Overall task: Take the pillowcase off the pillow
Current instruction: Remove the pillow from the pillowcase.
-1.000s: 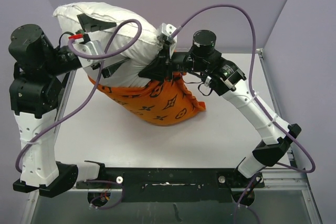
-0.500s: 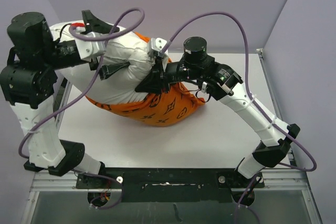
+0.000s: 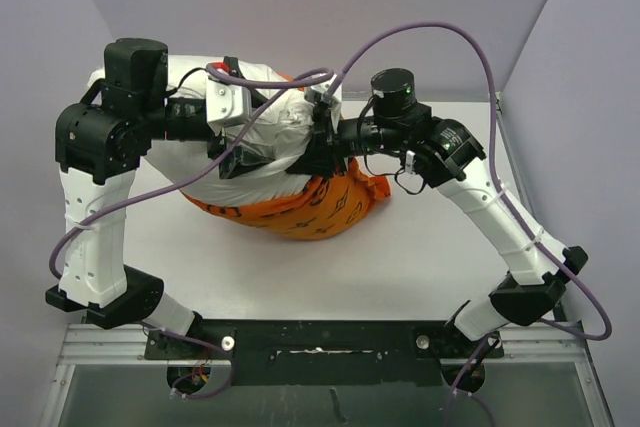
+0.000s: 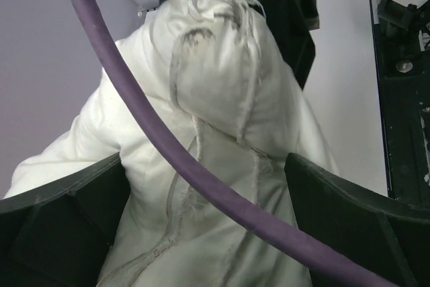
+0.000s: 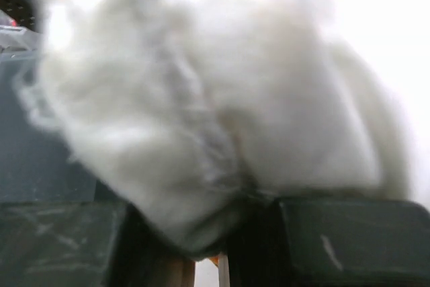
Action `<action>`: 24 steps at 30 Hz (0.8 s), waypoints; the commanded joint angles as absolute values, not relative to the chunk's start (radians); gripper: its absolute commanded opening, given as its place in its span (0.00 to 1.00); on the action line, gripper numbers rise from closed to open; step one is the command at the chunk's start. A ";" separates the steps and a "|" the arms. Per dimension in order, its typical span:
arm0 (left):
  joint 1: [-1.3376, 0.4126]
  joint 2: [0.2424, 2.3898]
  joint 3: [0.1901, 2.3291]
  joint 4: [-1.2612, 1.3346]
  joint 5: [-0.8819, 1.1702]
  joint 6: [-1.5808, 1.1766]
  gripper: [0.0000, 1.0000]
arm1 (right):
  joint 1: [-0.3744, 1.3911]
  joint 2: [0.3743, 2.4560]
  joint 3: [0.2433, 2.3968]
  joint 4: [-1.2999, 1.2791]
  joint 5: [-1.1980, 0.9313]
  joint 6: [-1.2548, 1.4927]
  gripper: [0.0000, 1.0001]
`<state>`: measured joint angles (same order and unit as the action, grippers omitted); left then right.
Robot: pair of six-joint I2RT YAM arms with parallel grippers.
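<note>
Right fingers clamp a bunched pillow corner; left fingers stand wide apart astride it and should close on white fabric only, clear of the pillowcase.

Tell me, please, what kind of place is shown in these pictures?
Probably a robotics lab test cell: a left arm and a right arm bolted to a rail at a white table, enclosed by plain pale walls, with purple cables looping overhead.

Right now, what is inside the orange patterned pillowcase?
One end of the plump white pillow; the rest sticks out. The bright-orange plush pillowcase covers how far in it goes.
</note>
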<state>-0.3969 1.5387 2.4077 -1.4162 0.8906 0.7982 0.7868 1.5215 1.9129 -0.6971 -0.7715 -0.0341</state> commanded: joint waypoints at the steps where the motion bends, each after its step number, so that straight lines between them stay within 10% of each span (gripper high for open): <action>1: -0.432 1.550 2.402 -1.727 0.994 0.686 0.97 | 0.702 1.430 1.913 -0.309 -0.635 0.039 0.00; 24: -0.478 1.254 1.667 -0.991 0.603 0.579 0.98 | 0.868 1.355 1.612 0.470 -0.507 0.579 0.00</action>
